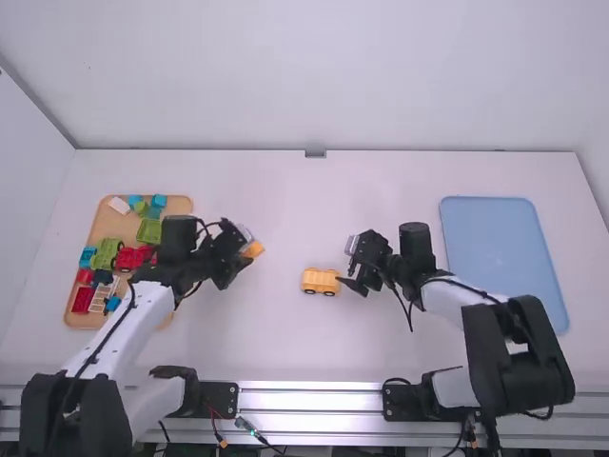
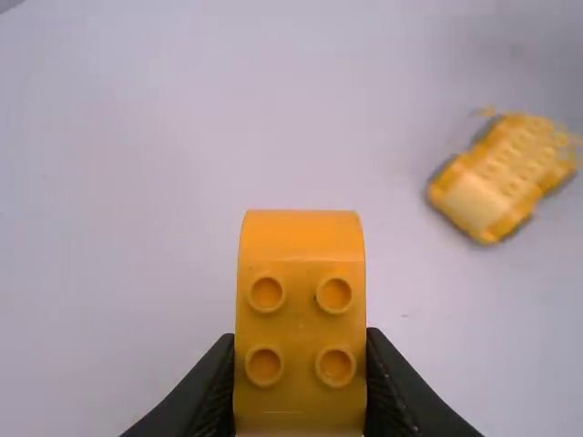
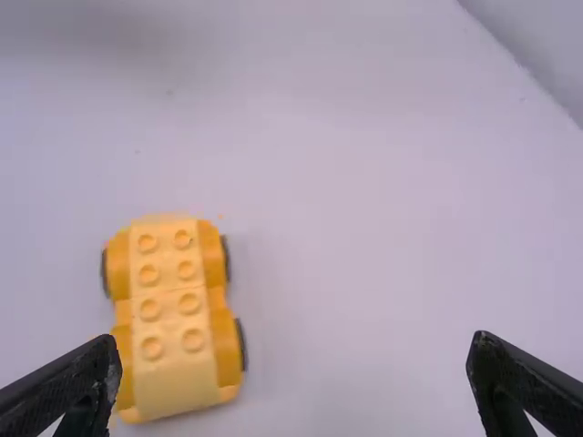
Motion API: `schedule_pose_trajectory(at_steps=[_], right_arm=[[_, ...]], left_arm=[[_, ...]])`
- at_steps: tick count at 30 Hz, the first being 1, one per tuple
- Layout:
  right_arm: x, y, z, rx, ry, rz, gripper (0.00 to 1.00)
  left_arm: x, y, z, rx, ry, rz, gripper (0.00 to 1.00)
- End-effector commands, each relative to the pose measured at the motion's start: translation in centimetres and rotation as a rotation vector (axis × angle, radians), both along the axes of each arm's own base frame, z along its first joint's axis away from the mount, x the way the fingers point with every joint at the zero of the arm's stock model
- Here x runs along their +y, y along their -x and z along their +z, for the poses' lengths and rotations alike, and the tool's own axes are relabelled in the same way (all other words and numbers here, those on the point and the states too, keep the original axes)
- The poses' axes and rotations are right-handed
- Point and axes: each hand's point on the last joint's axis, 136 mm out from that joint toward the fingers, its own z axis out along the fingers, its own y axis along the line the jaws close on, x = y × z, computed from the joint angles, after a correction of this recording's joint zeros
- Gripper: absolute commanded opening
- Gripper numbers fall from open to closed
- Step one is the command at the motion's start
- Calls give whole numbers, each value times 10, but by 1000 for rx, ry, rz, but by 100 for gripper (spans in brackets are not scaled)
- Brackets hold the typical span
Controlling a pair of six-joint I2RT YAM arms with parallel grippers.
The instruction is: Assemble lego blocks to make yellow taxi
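Gripping the block [image 2: 301,305], left tool [image 1: 245,250] has its two black fingers pressed on opposite sides of it, above the surface [image 1: 276,347]. Right tool [image 1: 346,262] is wide open, nothing held; it stands just beside the car [image 1: 321,283], one fingertip near the car's side. Whether they touch, cannot tell.

Block: glossy orange-yellow plastic, rounded smooth top, flat face with four round studs, two by two, hollow-centred. Car: same kind of plastic, paler, low and oblong, sitting upright on dark wheels, sides bulging over them, middle pinched. Two rows of studs along its back, eight in all; a smooth, stud-free face at one end. Surface: white, matte, flat.

High view gives the layout. Car lies between the two tools, nearer the right one. Wooden tray [image 1: 99,231] to the left, rounded corners, loaded with red, green, blue and white pieces, one ladder-like. Pale blue tray [image 1: 500,252] to the right, smooth. Left wrist view gives the block's studs and rounded top, car farther off beyond it. Right wrist view gives the car's studs, countable, and wheels along one side.
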Motion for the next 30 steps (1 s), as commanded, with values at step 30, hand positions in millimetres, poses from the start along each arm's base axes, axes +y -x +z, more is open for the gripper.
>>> schedule_pose_trajectory(at_steps=[30], right_arm=[[21, 27, -51, 33, -113, 90, 99]], left_arm=[[-113, -2, -43, 58, 11, -655, 4]])
